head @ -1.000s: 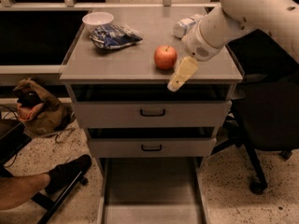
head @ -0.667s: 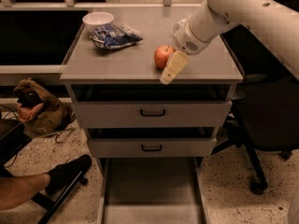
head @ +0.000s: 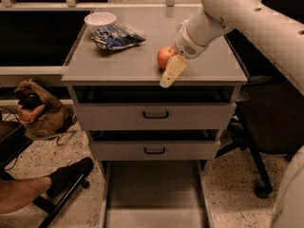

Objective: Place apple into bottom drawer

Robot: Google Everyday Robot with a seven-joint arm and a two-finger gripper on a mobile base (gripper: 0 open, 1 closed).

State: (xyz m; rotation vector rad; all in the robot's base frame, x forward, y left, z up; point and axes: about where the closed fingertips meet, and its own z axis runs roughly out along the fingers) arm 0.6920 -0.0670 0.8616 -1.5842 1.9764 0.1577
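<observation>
The red-orange apple (head: 165,56) sits on the grey cabinet top (head: 118,63), near its front edge and right of the middle. My gripper (head: 172,71) hangs from the white arm right next to the apple, on its right and front side; one pale finger (head: 173,71) points down past the apple toward the front edge. The bottom drawer (head: 152,194) is pulled out at floor level below the two upper drawers, and its flat grey floor shows nothing in it.
A white bowl (head: 99,20) and a blue snack bag (head: 116,36) lie at the back left of the top. The two upper drawers (head: 155,114) with black handles are closed. A person's leg and shoe (head: 66,175) and a brown bag (head: 38,110) are at the left; an office chair (head: 266,141) stands at the right.
My gripper has moved left, from right of the apple to right up against it. The apple has not visibly moved.
</observation>
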